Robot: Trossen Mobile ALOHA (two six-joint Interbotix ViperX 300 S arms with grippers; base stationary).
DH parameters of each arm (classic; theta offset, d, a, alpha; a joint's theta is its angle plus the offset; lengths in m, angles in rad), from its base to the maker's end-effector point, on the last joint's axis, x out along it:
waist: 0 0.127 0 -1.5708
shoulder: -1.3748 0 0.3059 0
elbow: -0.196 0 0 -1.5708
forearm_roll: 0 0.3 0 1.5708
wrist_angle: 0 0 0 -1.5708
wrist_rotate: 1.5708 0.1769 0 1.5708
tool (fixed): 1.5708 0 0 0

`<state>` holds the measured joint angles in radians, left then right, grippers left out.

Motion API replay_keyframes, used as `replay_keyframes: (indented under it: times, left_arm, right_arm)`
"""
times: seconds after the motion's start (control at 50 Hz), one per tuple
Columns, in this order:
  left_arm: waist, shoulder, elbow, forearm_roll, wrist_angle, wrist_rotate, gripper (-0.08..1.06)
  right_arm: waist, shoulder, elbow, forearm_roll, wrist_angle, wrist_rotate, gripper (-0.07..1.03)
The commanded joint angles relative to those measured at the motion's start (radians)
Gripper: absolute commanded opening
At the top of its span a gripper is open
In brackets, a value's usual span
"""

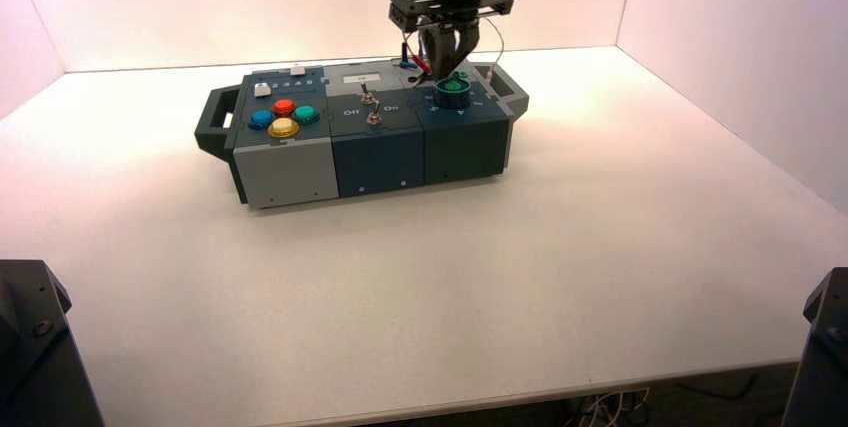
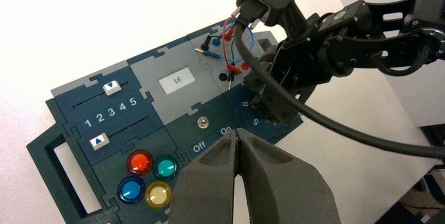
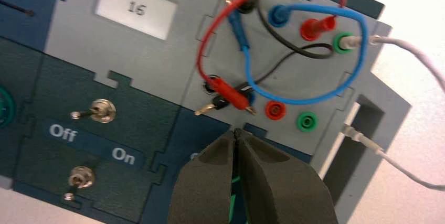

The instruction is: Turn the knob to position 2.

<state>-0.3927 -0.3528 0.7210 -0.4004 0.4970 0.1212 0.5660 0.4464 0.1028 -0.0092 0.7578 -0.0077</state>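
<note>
The green knob [image 1: 452, 95] sits on the dark blue right end of the box [image 1: 285, 172]. My right gripper [image 1: 450, 69] comes straight down over it, fingers shut with the tips together just above the cap. In the right wrist view the gripper [image 3: 237, 130] hides most of the knob; only a green sliver [image 3: 233, 182] shows between the fingers. In the left wrist view the right arm [image 2: 283, 93] covers the knob. My left gripper [image 2: 239, 132] is shut and empty, held up away from the box.
The box also bears red, teal, blue and yellow push buttons [image 2: 140, 162], two sliders [image 2: 112, 87], a display reading 16 [image 2: 177, 80], metal toggle switches [image 3: 103, 110] and red, blue, black and white wires [image 3: 294, 51] plugged in behind the knob.
</note>
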Motion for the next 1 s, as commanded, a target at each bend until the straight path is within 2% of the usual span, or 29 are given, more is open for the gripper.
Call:
replay_keyframes:
  times: [0.02, 0.28, 0.64, 1.0]
  left_arm:
    - [0.005, -0.02, -0.014, -0.003, -0.003, -0.002, -0.03]
    - [0.005, -0.02, -0.014, -0.002, -0.003, -0.002, -0.03]
    - [0.005, -0.02, -0.014, -0.002, -0.003, -0.002, -0.03]
    - [0.005, -0.015, -0.018, -0.002, -0.003, -0.002, -0.03]
  right_arm:
    - [-0.008, -0.046, -0.003, -0.006, -0.002, 0.003, -0.02]
    - [-0.011, -0.048, 0.005, -0.008, -0.002, 0.003, -0.02]
    - [-0.018, -0.061, 0.006, -0.044, 0.017, 0.006, -0.02]
    - [-0.02, -0.063, 0.005, -0.051, 0.021, 0.006, -0.02]
